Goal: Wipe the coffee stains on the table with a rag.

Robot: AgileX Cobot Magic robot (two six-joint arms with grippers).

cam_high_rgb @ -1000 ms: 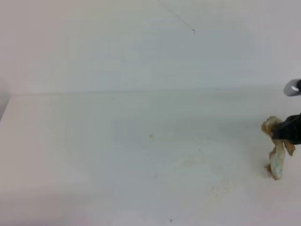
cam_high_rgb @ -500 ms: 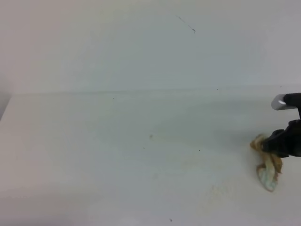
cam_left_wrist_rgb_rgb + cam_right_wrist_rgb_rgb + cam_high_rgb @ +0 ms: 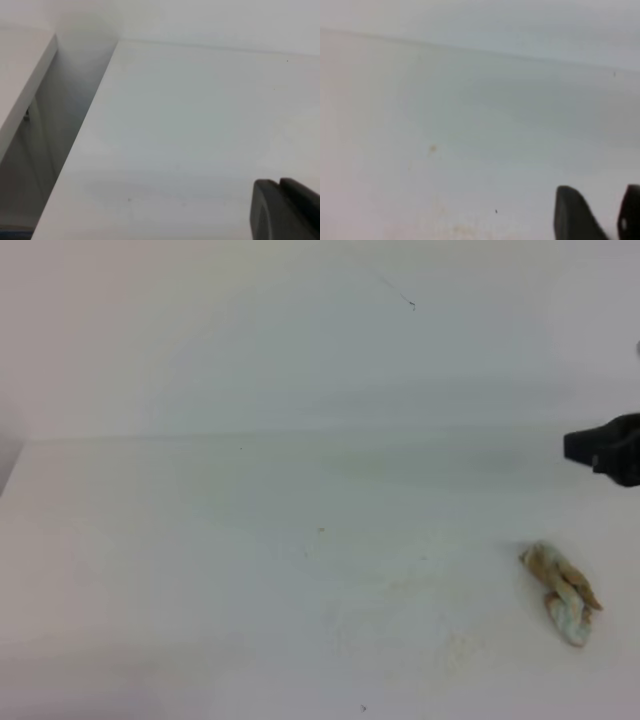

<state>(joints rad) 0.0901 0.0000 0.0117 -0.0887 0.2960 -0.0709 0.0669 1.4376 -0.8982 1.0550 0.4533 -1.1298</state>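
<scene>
I see a plain white wall (image 3: 300, 340) behind the tabletop's (image 3: 150, 540) far edge. It has a thin dark mark high up. Past the tabletop's left edge there is a dark gap (image 3: 75, 100), then a white ledge (image 3: 20, 75). The light is soft and even.

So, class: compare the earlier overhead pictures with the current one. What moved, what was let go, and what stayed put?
The right gripper let go of the rag, then rose and pulled back toward the right edge. The rag, which had hung from it, dropped and now lies loose on the table. The faint coffee stains and specks stayed where they were.
</scene>
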